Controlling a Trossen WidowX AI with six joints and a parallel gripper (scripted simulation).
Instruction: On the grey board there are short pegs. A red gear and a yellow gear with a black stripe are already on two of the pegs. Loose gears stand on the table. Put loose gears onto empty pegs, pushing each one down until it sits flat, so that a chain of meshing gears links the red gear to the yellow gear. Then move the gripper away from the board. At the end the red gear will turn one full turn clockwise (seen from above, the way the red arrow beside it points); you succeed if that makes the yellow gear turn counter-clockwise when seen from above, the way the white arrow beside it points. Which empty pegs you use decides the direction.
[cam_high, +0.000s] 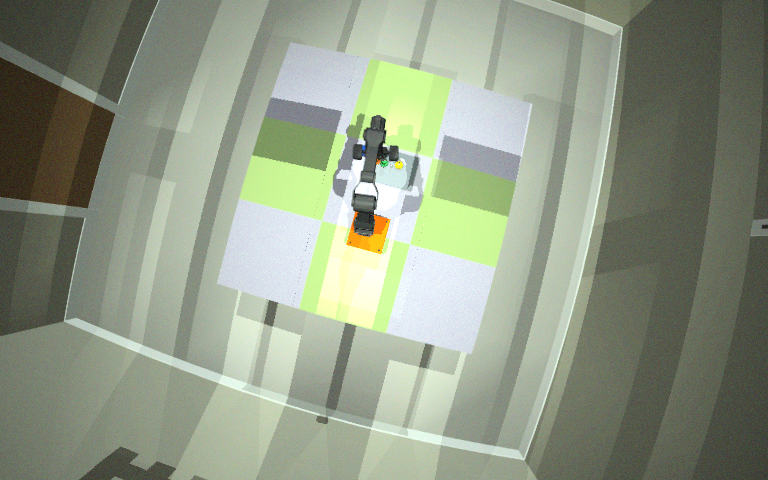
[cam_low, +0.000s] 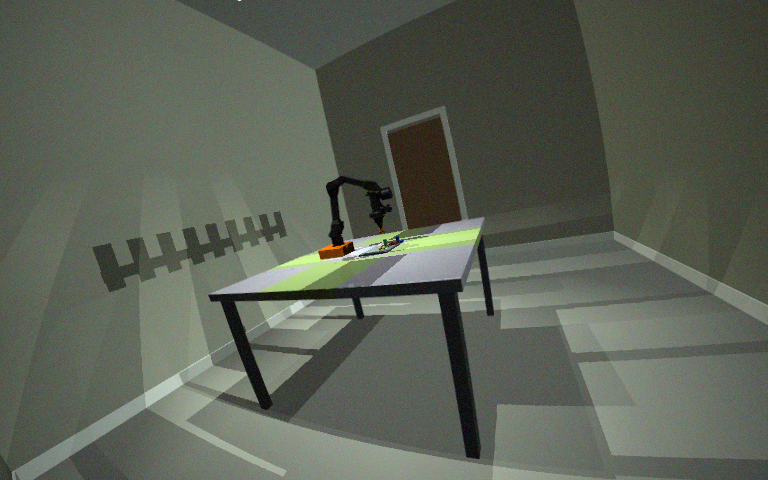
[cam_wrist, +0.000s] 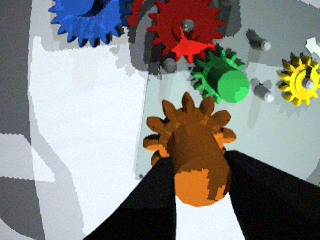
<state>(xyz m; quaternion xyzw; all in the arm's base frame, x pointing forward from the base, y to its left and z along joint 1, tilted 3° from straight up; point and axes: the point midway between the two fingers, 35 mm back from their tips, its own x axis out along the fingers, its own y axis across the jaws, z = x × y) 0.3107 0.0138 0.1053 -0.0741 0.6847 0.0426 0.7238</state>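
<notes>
My gripper (cam_wrist: 198, 164) (cam_low: 381, 228) is shut on the hub of an orange gear (cam_wrist: 192, 130) and holds it above the near left part of the grey board (cam_wrist: 280, 145) (cam_high: 396, 178). A red gear (cam_wrist: 165, 25) sits on a peg at the top of the wrist view. A green gear (cam_wrist: 205, 75) (cam_high: 384, 163) with a tall hub is beside it, its teeth close to the red teeth. A yellow gear (cam_wrist: 287, 82) (cam_high: 401, 165) is at the right. Empty pegs (cam_wrist: 170, 65) (cam_wrist: 265, 46) (cam_wrist: 267, 95) show around the green gear. Whether the green gear sits flat is unclear.
A blue gear (cam_wrist: 90, 30) (cam_low: 397, 238) stands left of the board, beyond my gripper. A white arrow (cam_wrist: 314, 46) lies by the yellow gear. The arm hides part of the board in the top view. Hard shadows cross the table (cam_low: 407, 277).
</notes>
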